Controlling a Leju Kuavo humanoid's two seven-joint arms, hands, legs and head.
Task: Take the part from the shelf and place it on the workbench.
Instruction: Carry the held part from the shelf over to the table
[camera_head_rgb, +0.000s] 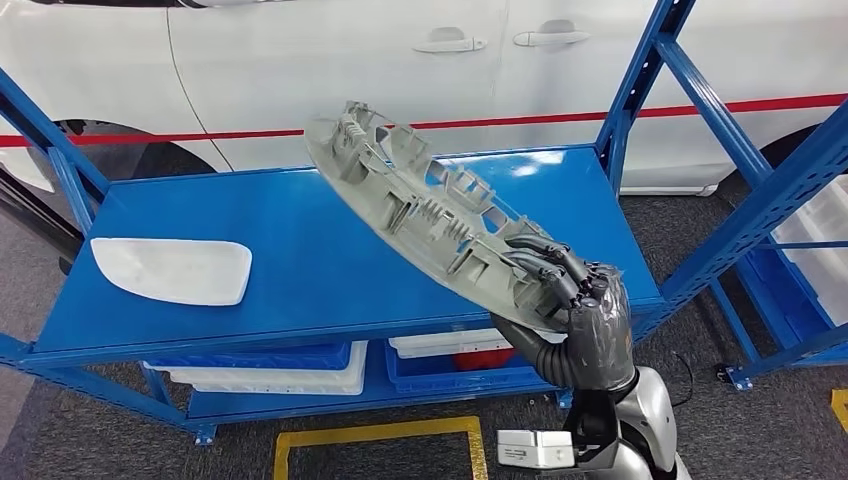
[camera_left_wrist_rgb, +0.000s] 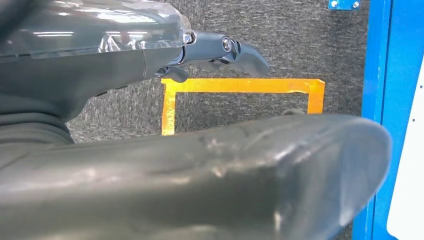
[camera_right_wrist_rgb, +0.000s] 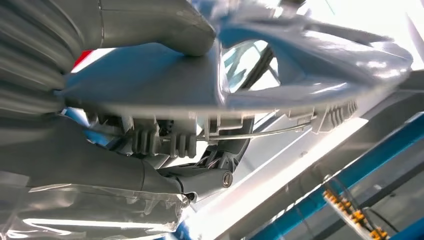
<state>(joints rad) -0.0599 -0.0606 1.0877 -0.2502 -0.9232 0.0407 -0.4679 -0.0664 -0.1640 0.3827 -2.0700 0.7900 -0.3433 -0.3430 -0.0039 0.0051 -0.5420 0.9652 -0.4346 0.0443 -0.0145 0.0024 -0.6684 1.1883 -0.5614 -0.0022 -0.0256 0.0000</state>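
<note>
— Right hand (camera_head_rgb: 570, 300), what have you got?
— My fingers grip one end of the long grey ribbed plastic part (camera_head_rgb: 430, 205), tilted above the blue metal shelf (camera_head_rgb: 300, 270).
— Left hand (camera_left_wrist_rgb: 220, 50)?
— Holding nothing.

The part (camera_head_rgb: 430, 215) is a long grey ribbed plastic trim piece, tilted, lifted clear above the blue shelf (camera_head_rgb: 300, 270), its near end gripped by the right robot hand (camera_head_rgb: 575, 295), far end higher.

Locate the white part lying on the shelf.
In the head view, the white part lies flat at the left end of the blue shelf top, well left of the grey part held by the right hand.
</note>
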